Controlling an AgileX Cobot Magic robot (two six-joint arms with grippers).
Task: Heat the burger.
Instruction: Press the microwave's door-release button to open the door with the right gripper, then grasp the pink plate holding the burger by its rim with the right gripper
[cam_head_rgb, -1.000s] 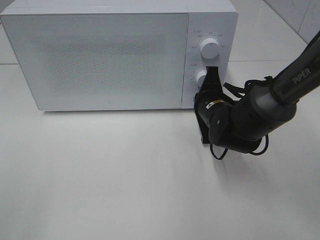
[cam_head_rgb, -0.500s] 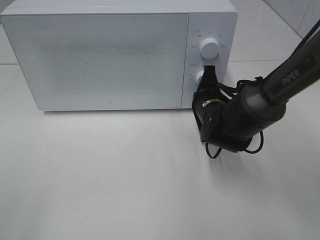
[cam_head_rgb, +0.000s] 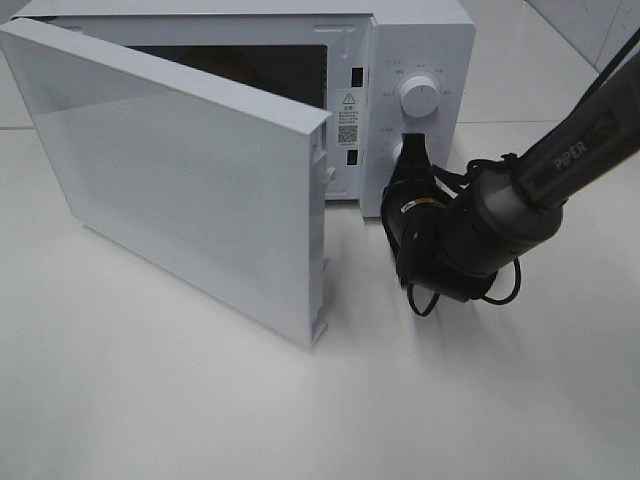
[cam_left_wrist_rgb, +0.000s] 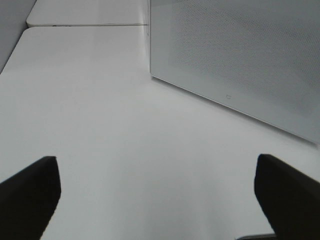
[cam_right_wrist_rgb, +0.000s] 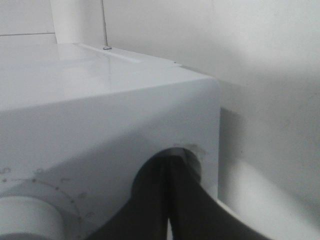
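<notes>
White microwave door (cam_head_rgb: 180, 170) stands open, right claw (cam_head_rgb: 413, 150) at lower knob (cam_head_rgb: 400, 153)

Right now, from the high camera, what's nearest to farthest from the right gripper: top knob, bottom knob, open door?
1. Bottom knob, at the right gripper.
2. Top knob, just above it.
3. Open door, to the left.

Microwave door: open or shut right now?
Open. The door stands swung out from the microwave body, exposing the dark cavity and latch slots.
</notes>
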